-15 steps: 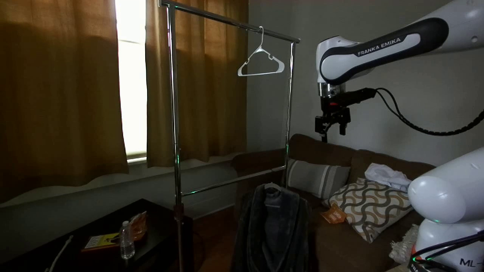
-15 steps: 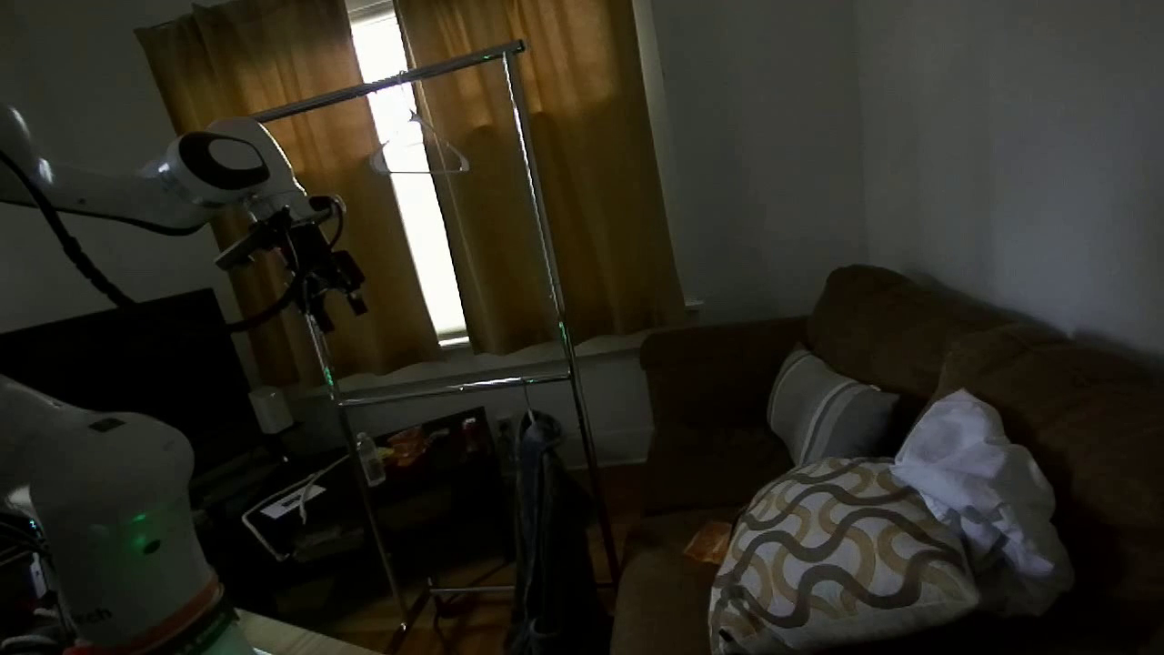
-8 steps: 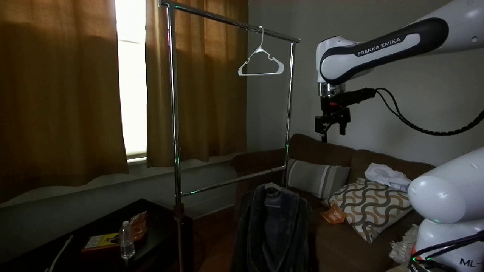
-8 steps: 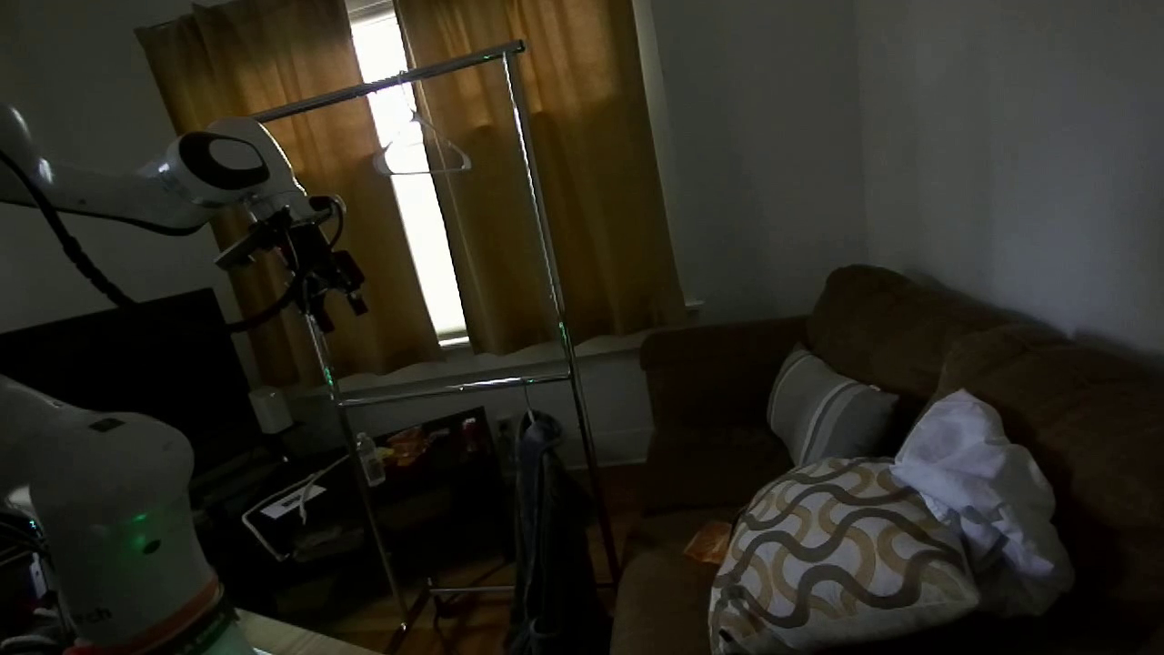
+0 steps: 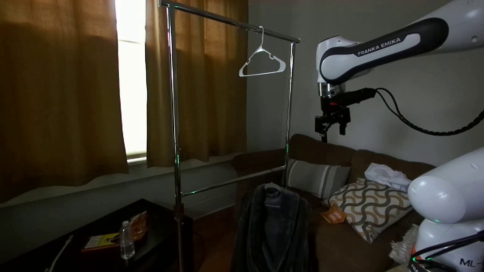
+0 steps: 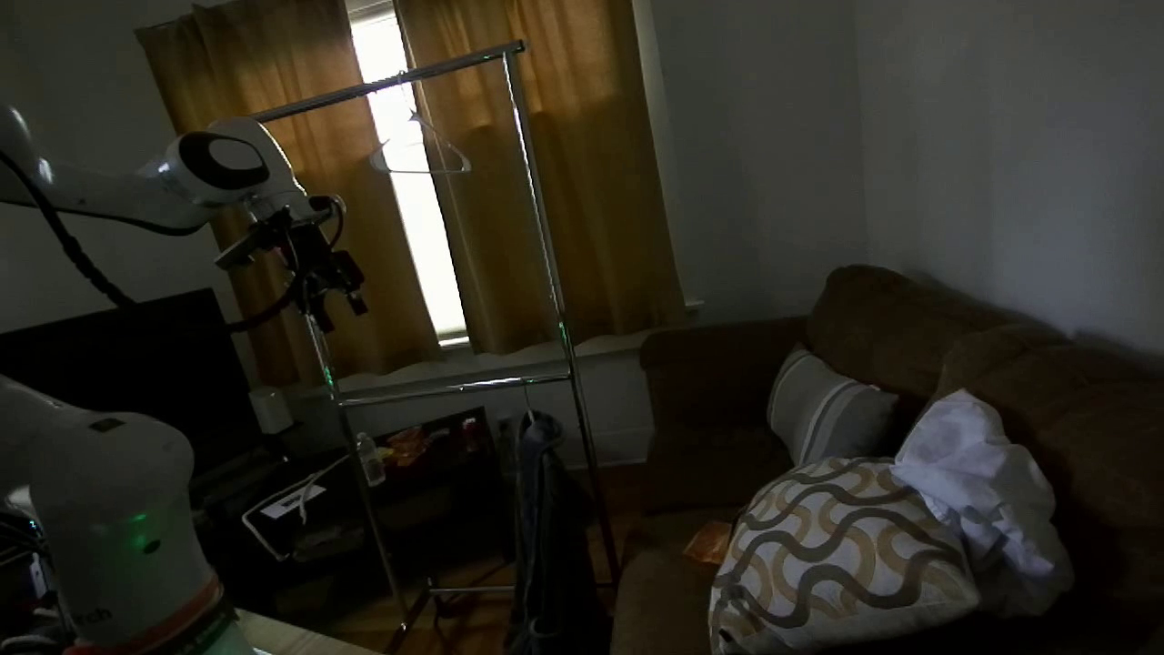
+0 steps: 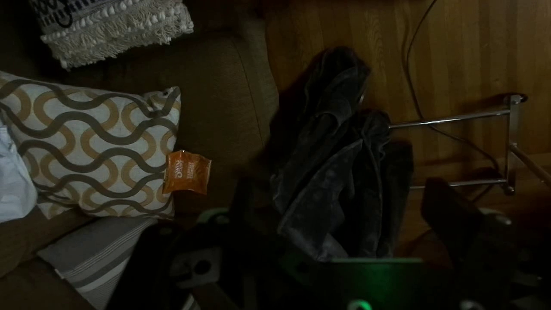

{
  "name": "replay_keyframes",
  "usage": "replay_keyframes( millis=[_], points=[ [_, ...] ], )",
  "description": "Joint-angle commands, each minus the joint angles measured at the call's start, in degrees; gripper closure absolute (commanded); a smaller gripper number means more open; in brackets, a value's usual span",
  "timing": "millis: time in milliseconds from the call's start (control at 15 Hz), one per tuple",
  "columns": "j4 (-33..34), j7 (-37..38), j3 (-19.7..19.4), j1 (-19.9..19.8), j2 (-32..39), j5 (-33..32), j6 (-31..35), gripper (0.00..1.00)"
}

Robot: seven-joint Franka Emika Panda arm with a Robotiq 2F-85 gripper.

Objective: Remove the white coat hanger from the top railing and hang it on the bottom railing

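The white coat hanger hangs by its hook from the top railing, towards the rack's far end; it also shows in an exterior view with the top railing. The bottom railing crosses the rack at mid-height and also shows in an exterior view. My gripper points down, lower than the hanger and apart from it and the rack. It also shows in an exterior view. In the wrist view my gripper is open and empty. The hanger is out of the wrist view.
A dark jacket hangs at the bottom railing and lies under the gripper in the wrist view. A brown sofa with a patterned pillow stands beside the rack. A dark table with a bottle is near the window.
The white hanger sways slightly on the top railing. The arm and gripper have not visibly moved.
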Motion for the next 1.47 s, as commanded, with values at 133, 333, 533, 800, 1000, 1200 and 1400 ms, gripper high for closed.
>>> replay_keyframes(
  millis=[133, 333, 533, 800, 1000, 1200, 1400],
  points=[
    [0.2, 0.6, -0.8, 1.1, 0.2, -0.6, -0.3, 0.00],
    [0.1, 0.2, -1.5, 1.1, -0.2, -0.4, 0.0, 0.00],
    [0.0, 0.1, -3.5, 0.3, -1.7, -0.1, 0.5, 0.00],
    [1.0, 0.1, -4.3, 0.1, -0.7, -0.2, -0.1, 0.00],
    [1.1, 0.1, -4.1, 0.3, -0.5, -0.2, -0.1, 0.00],
    [1.1, 0.1, -4.1, 0.3, -0.4, -0.2, -0.1, 0.00],
    [4.3, 0.6, -2.5, -0.3, 0.8, -3.2, 1.4, 0.00]
  ],
)
